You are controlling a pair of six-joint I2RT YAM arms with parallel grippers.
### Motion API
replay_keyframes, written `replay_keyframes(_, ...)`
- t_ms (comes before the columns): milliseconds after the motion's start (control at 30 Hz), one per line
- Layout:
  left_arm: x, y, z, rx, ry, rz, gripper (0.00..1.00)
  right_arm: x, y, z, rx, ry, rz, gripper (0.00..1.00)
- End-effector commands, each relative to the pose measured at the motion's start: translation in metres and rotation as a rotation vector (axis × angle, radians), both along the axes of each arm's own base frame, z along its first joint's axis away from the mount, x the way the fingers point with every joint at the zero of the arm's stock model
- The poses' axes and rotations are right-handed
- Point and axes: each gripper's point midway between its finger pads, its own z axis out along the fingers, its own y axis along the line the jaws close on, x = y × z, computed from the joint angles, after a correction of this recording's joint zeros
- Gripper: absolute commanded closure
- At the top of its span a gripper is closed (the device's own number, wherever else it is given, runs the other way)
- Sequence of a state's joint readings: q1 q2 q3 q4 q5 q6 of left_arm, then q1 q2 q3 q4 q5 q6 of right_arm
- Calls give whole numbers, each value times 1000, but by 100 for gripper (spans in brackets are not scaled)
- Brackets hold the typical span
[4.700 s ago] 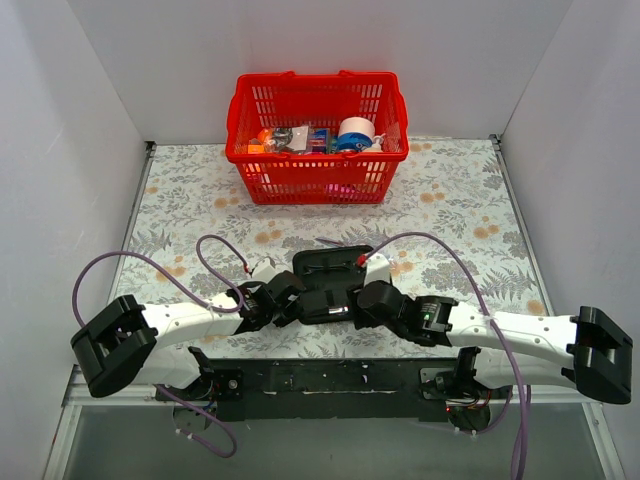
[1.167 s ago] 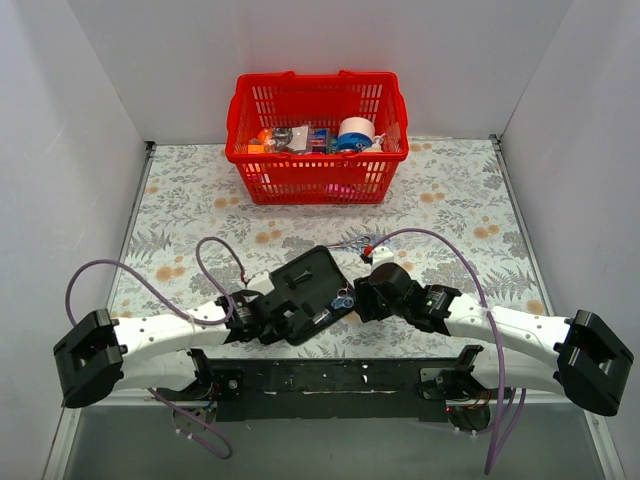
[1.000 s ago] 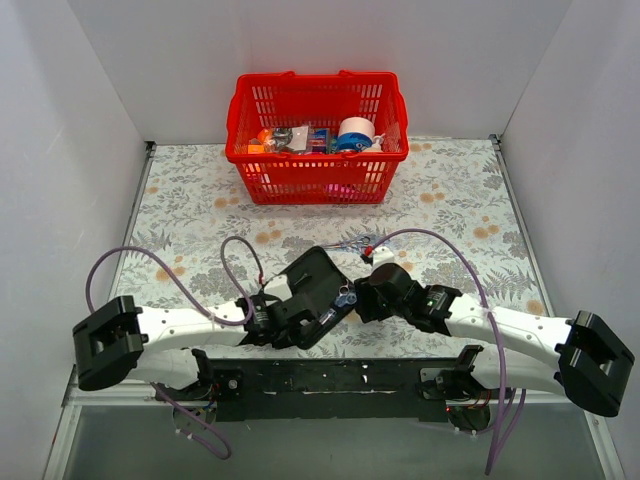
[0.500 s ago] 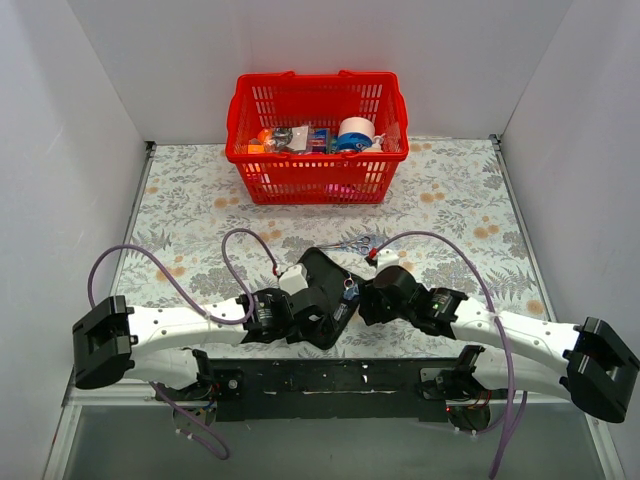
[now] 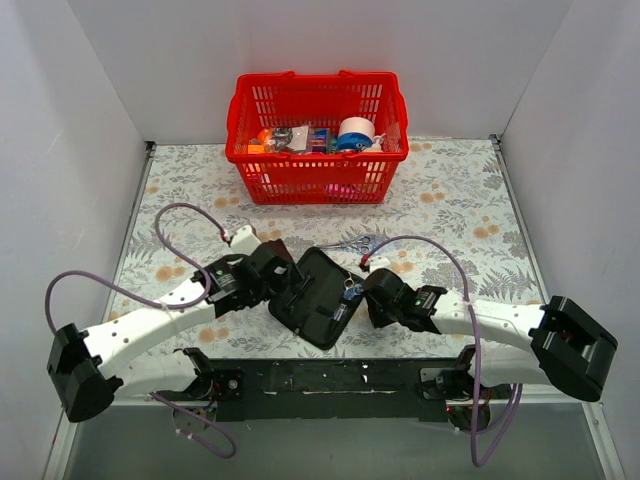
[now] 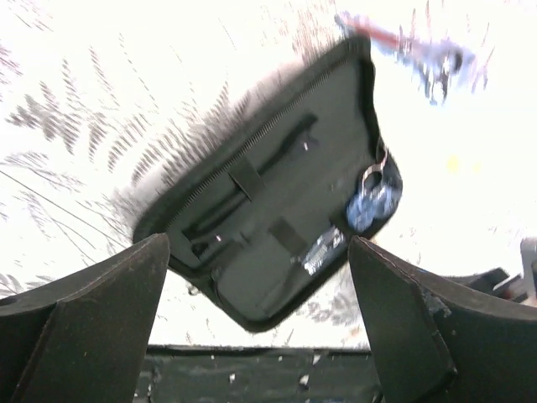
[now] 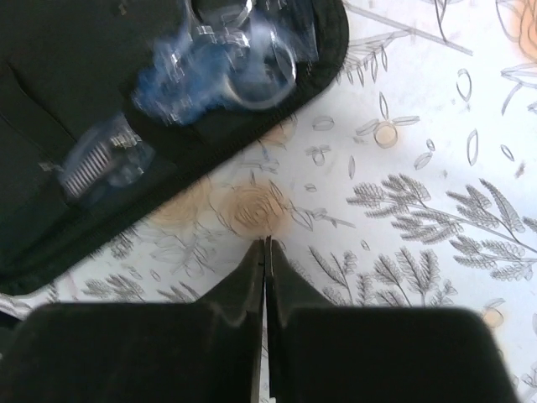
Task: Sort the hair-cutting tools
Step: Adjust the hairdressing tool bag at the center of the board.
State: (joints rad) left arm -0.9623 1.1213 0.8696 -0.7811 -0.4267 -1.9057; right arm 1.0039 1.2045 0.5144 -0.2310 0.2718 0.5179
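A pouch (image 6: 268,210) is laid on the bench (image 6: 84,67) ahead of the left fingers (image 6: 109,311), framed between them. Scissors (image 6: 369,201) are held in its right end, ahead and left of the right fingers (image 7: 256,277). The second scissors (image 6: 403,46) are laid on the bench beyond the pouch, with a basket (image 5: 317,125) set farther back.

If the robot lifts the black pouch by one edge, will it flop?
Probably only a little: the black pouch looks like zippered fabric, yet it lies open and flat like a padded case. The blue-looped scissors sit right at its edge, so tilting it might let them slip out.
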Motion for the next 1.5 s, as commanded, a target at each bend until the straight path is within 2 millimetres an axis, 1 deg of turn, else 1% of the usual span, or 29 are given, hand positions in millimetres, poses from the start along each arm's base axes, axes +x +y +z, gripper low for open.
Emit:
replay_keyframes(0, 22, 50, 10, 99, -74, 105, 12, 17, 18, 10, 31, -55, -21, 99)
replay_keyframes(67, 32, 61, 5, 115, -70, 146, 12, 21, 20, 10, 32, -65, -28, 99)
replay_keyframes(167, 43, 66, -11, 117, -41, 173, 9, 25, 23, 9, 27, -72, -32, 99)
replay_keyframes(200, 47, 64, -14, 106, -43, 176, 8, 27, 22, 10, 22, -79, -38, 98)
replay_keyframes(233, 46, 64, -26, 111, -15, 173, 7, 27, 21, 9, 20, -84, -40, 82)
replay_keyframes(267, 48, 66, -30, 105, -5, 184, 6, 28, 21, 12, 25, -93, -45, 73)
replay_keyframes(300, 52, 62, -33, 85, -8, 184, 3, 29, 19, 13, 23, -102, -54, 63)
replay_keyframes(333, 51, 62, -40, 77, 8, 182, 2, 28, 16, 13, 19, -103, -56, 53)
replay_keyframes(367, 53, 64, -44, 77, 15, 194, 2, 29, 16, 17, 29, -115, -58, 48)
replay_keyframes(433, 57, 64, -47, 62, 12, 206, 2, 28, 9, 17, 14, -116, -65, 42)
replay_keyframes(567, 66, 65, -56, 51, 16, 227, 2, 25, 1, 14, -3, -113, -80, 41)
replay_keyframes(700, 68, 59, -70, 36, 46, 226, 2, 26, -10, 12, 14, -129, -158, 40)
replay_keyframes(733, 67, 58, -75, 39, 61, 226, 2, 27, -7, 14, 53, -139, -178, 26)
replay_keyframes(767, 67, 57, -79, 38, 68, 227, 2, 23, -11, 13, 100, -136, -208, 24)
replay_keyframes(800, 66, 55, -81, 35, 78, 220, 2, 21, -7, 15, 151, -130, -217, 15)
replay_keyframes(833, 65, 55, -86, 39, 90, 218, 2, 23, 1, 22, 229, -141, -230, 8)
replay_keyframes(867, 66, 53, -86, 28, 90, 218, 2, 22, 4, 31, 303, -150, -234, 7)
replay_keyframes(900, 64, 53, -90, 30, 100, 213, 2, 15, 7, 26, 362, -118, -243, 6)
replay_keyframes(933, 63, 52, -92, 27, 106, 211, 2, 12, 10, 27, 405, -111, -241, 5)
replay_keyframes(967, 64, 51, -92, 22, 102, 210, 2, 13, 18, 38, 481, -118, -243, 5)
replay_keyframes(1000, 64, 50, -93, 19, 104, 209, 2, 9, 19, 35, 504, -92, -241, 5)
replay_keyframes(1067, 63, 50, -97, 16, 111, 209, 2, 9, 27, 41, 558, -91, -234, 4)
replay_keyframes(1167, 61, 50, -100, 14, 123, 208, 2, 10, 32, 41, 589, -75, -241, 3)
replay_keyframes(1233, 60, 49, -100, 7, 125, 207, 2, 14, 37, 46, 624, -77, -257, 2)
replay_keyframes(1267, 58, 49, -101, 8, 130, 204, 2, 14, 38, 42, 619, -68, -263, 2)
replay_keyframes(1333, 55, 49, -100, -4, 131, 204, 2, 19, 41, 43, 640, -74, -274, 2)
replay_keyframes(1367, 51, 50, -104, -7, 144, 203, 3, 21, 42, 39, 633, -66, -284, 2)
replay_keyframes(1433, 47, 49, -103, -28, 151, 204, 3, 26, 46, 42, 654, -72, -291, 2)
replay_keyframes(1467, 38, 51, -109, -28, 172, 196, 4, 29, 48, 40, 645, -66, -295, 2)
